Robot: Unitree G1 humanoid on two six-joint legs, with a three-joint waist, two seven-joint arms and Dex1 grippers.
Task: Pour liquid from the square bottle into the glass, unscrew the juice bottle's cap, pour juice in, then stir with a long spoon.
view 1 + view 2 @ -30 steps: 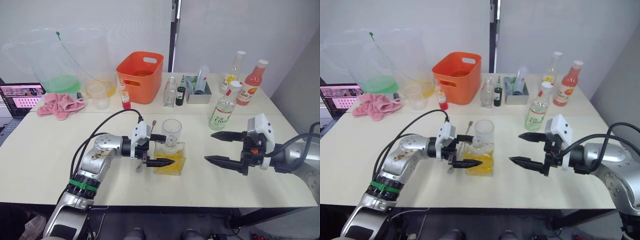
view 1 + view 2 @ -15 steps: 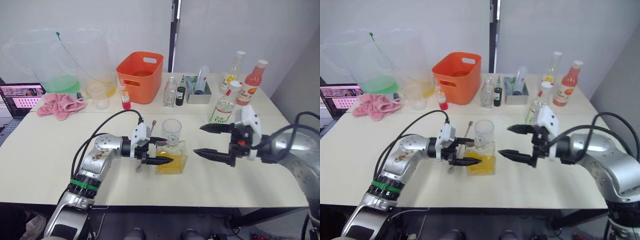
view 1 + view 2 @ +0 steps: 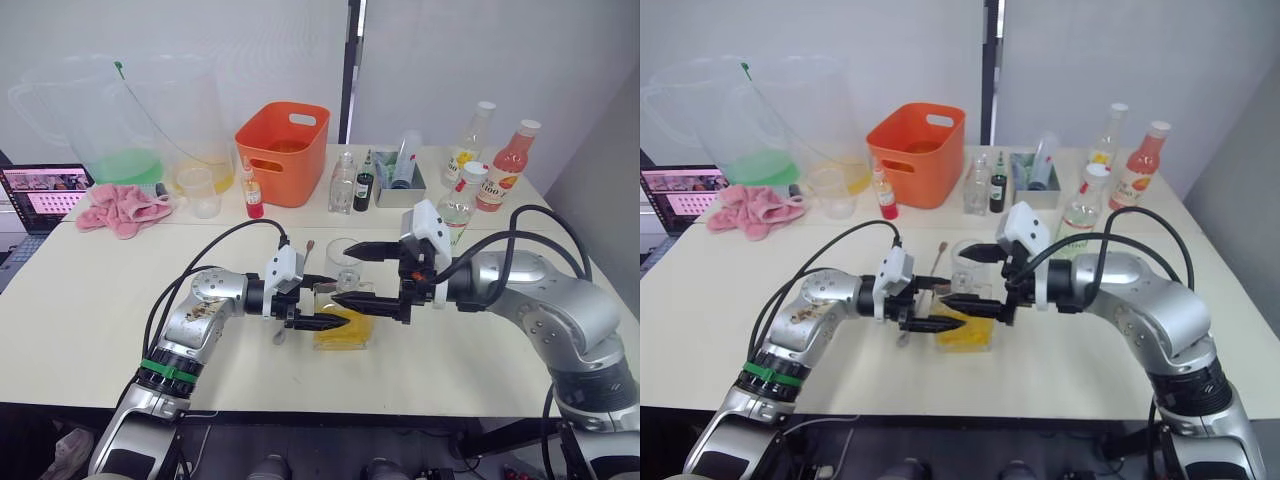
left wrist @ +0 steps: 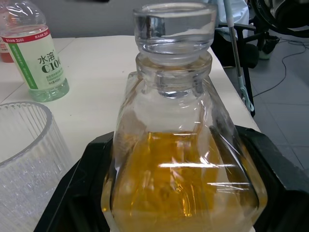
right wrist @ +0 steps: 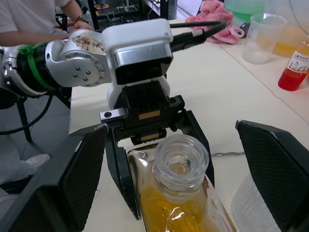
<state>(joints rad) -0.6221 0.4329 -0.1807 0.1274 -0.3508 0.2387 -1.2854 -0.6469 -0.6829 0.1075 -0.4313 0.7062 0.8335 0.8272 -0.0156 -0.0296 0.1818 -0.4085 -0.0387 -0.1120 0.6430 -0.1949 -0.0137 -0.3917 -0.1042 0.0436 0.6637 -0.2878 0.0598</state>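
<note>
Left gripper (image 3: 318,303) jaws clamping square bottle (image 3: 342,322); right gripper (image 3: 357,275) jaws spread, approaching; risking knocking adjacent glass (image 3: 342,262).

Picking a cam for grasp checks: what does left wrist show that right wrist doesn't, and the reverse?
Left wrist alone: the green-label bottle standing behind, and the ribbed glass beside the square bottle.

Right wrist alone: the left gripper from the front, closed on the square bottle, plus the pink cloth, measuring cup and a seated person.

Both: the square bottle's stopper and amber liquid.
</note>
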